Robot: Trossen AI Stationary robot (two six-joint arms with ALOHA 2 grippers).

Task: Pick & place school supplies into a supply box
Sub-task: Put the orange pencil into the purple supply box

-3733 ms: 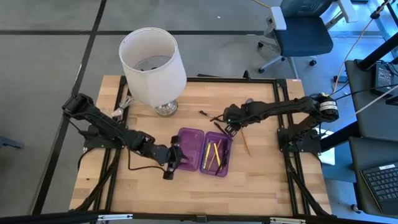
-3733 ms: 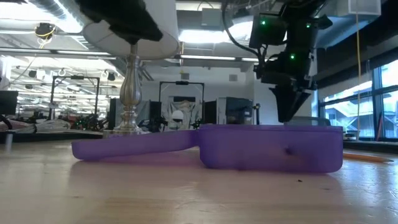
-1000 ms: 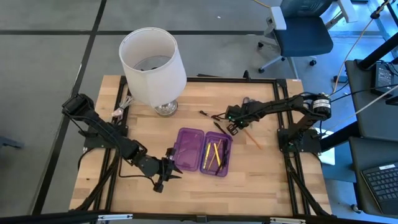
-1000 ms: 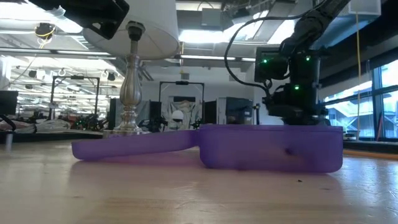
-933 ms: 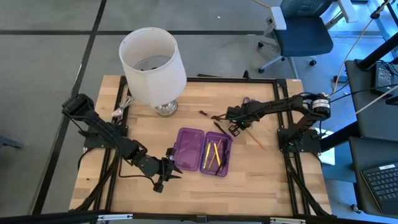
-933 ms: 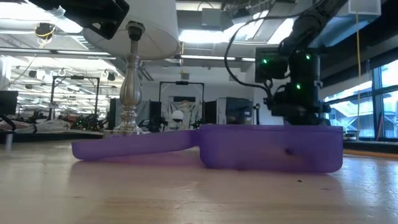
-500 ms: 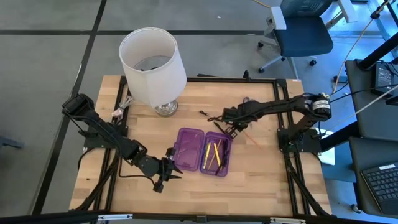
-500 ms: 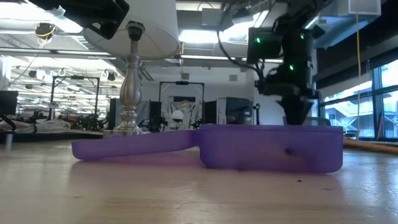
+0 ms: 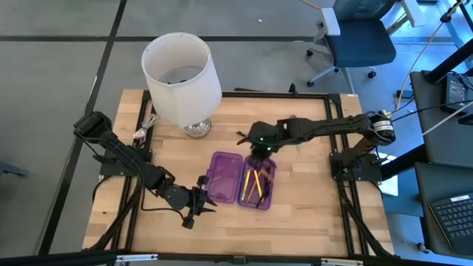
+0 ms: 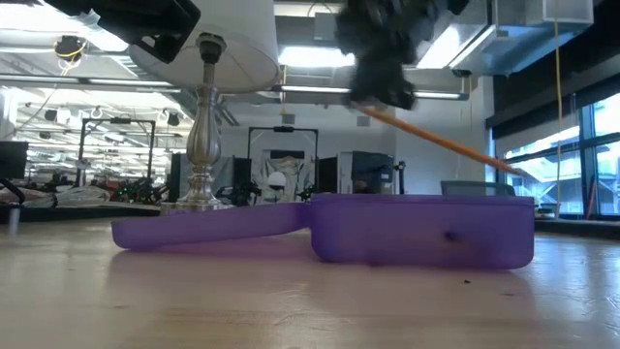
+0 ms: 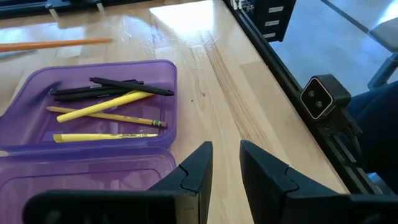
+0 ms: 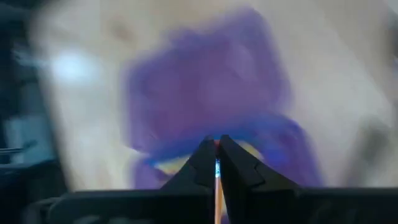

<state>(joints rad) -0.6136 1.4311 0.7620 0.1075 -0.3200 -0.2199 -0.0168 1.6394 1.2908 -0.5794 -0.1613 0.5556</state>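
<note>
Counter (image 9: 310, 214) carries a lamp (image 9: 181, 74) at 11 o'clock and the open purple pencil case (image 9: 242, 179) at centre, lid flat so pens drop straight in. Our right end effector (image 9: 259, 148) hangs just past the case's 12 o'clock edge, clamped on an orange pencil (image 10: 436, 141) that slants out above the tray. Left end effector (image 9: 198, 207) waits at the case's 8 o'clock, fingers slightly parted, holding nothing.
</note>
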